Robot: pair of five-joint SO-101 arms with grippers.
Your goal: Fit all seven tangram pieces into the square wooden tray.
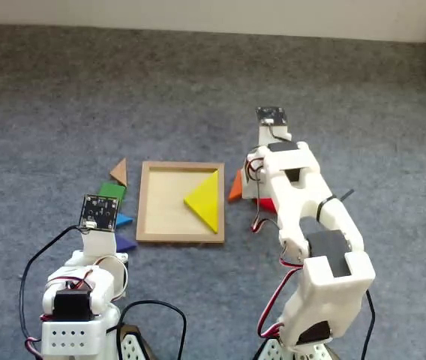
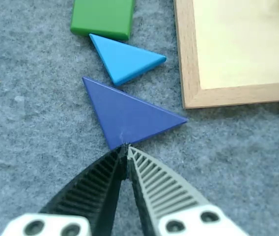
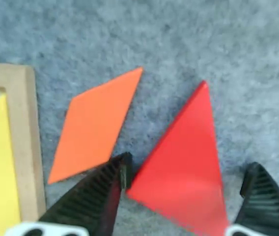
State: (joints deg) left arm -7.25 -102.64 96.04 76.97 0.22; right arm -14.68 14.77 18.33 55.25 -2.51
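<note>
Pale wooden tray [image 1: 181, 239] on rough grey carpet [image 1: 63, 97]

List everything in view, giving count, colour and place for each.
wooden tray: 1, pale wood, centre of the mat, between the arms
yellow triangle: 1, yellow, inside the tray at its right wall
tan triangle: 1, tan, left of the tray's far corner
green square: 1, green, left of the tray
light blue triangle: 1, light blue, just nearer than the green square
dark blue triangle: 1, dark blue, off the tray's near left corner
orange parallelogram: 1, orange, right of the tray
red triangle: 1, red, beside the parallelogram
mat: 1, grey, under everything
left gripper: 1, black and grey, shut, tips at the dark blue triangle's corner
right gripper: 1, black, open, straddling the red triangle
</note>
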